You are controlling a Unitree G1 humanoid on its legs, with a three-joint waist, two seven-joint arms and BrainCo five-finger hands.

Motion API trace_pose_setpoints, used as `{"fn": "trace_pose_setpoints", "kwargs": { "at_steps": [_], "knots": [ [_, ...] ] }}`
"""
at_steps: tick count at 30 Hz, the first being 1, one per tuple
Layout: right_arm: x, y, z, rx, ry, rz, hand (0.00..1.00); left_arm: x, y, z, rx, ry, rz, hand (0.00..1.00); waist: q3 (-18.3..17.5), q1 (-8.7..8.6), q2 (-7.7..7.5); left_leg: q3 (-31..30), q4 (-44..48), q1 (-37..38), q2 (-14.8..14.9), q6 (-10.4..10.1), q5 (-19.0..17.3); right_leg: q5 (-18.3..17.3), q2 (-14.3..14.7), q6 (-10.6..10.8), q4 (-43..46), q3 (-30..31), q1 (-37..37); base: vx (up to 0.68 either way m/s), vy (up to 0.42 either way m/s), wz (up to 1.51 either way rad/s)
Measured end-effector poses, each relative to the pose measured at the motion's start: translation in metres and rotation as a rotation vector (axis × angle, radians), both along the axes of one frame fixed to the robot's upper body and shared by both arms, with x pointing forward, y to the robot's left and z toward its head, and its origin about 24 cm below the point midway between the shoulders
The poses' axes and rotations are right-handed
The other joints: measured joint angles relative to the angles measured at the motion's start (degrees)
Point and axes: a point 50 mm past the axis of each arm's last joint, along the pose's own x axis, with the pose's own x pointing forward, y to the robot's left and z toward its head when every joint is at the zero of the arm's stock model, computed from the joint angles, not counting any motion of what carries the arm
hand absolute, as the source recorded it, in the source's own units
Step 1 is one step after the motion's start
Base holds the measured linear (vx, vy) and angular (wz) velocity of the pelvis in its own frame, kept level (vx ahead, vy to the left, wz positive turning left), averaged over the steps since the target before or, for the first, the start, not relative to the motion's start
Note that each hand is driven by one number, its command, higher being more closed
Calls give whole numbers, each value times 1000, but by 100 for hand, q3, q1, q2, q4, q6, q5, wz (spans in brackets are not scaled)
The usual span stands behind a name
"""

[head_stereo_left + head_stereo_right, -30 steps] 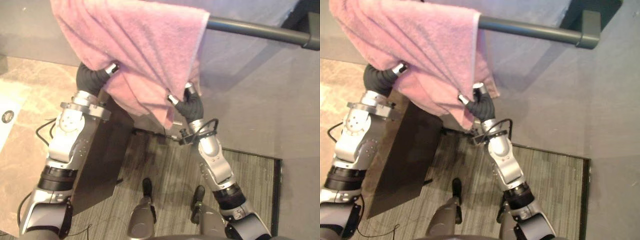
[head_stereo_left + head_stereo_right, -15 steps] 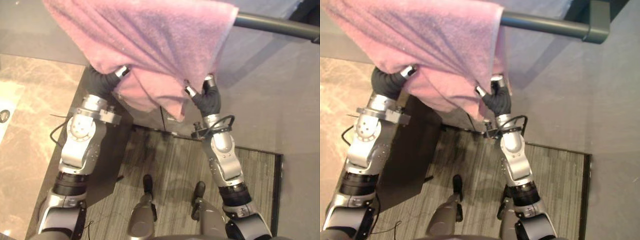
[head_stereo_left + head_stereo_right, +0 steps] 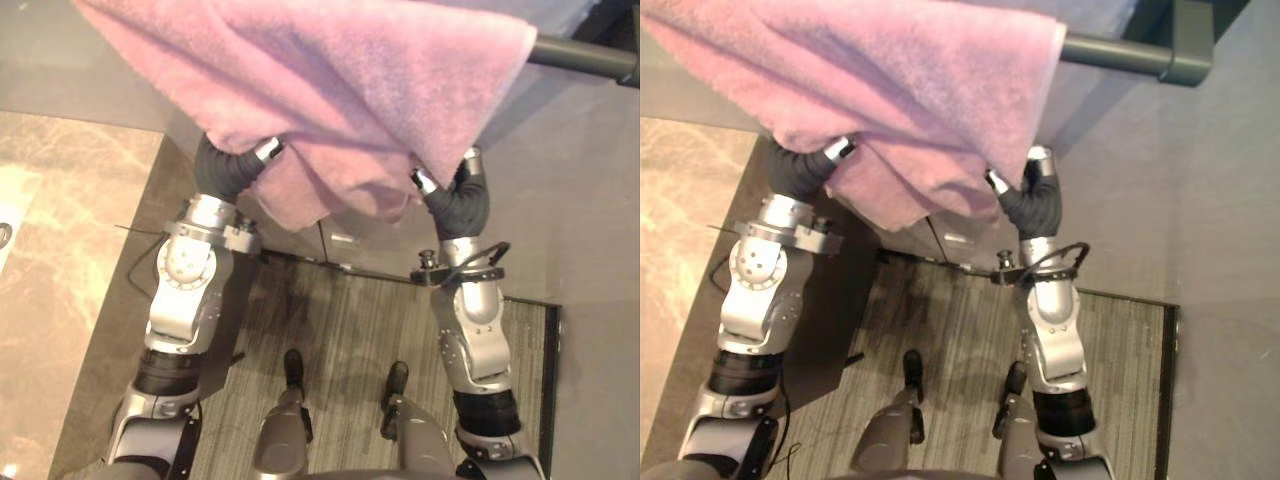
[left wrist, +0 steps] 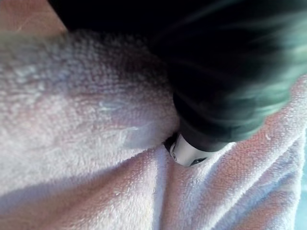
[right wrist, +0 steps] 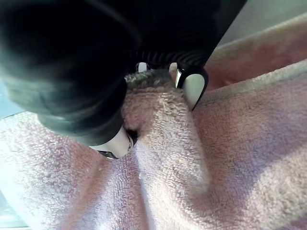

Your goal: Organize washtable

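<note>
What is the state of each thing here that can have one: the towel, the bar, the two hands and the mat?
pink towel: draped over the bar, bunched at its lower edge.
towel bar: horizontal, its right end bare, the rest under the towel.
right hand: shut on a fold of the pink towel.
left hand: pressed into the pink towel's lower edge, grip hidden.
floor mat: lying flat.

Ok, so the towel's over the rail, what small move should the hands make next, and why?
Probably draw the right hand sideways, away from the left hand, to pull the hem flat. The pink towel is draped over the dark rail, but its lower edge sags in a bunch between the hands, and the right hand pinches a fold of it.
</note>
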Motion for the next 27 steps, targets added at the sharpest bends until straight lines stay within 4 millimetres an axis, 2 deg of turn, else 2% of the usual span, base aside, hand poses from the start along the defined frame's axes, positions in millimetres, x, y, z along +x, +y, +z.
{"fn": "trace_pose_setpoints", "kwargs": {
  "at_steps": [5,16,17,19,20,27],
  "knots": [
    [-11,-7,-1,7,-14,-16,100,-3,-7,2,28,-35,30,100,-5,-10,-8,41,1,15,6,-1,-6,4,3,5,0,23,0,-1,3,-1],
    [-19,-11,-6,36,2,-32,100,-5,-14,1,59,-74,81,100,-58,-1,-101,119,43,48,18,-11,-53,12,2,18,0,69,9,-3,4,-1],
    [-19,-11,-7,36,4,-32,0,-5,-14,1,60,-75,85,100,-64,-3,-112,123,69,39,20,-9,-69,12,2,18,0,72,10,0,0,0],
    [-19,-13,-7,42,7,-44,0,-5,-11,2,46,-76,109,100,-74,-15,-129,127,137,10,29,-8,-101,13,0,20,-1,75,11,0,0,0],
    [-19,-14,-8,44,9,-47,0,-5,-7,1,40,-74,123,0,-78,-34,-136,127,139,8,34,-8,-101,14,0,21,-1,74,10,0,0,0],
    [-22,-32,-22,37,71,-157,0,-7,17,-7,-5,-45,236,0,-111,-135,-191,154,182,6,89,-27,-114,15,10,19,-4,86,12,-8,3,-2]
  ]
}}
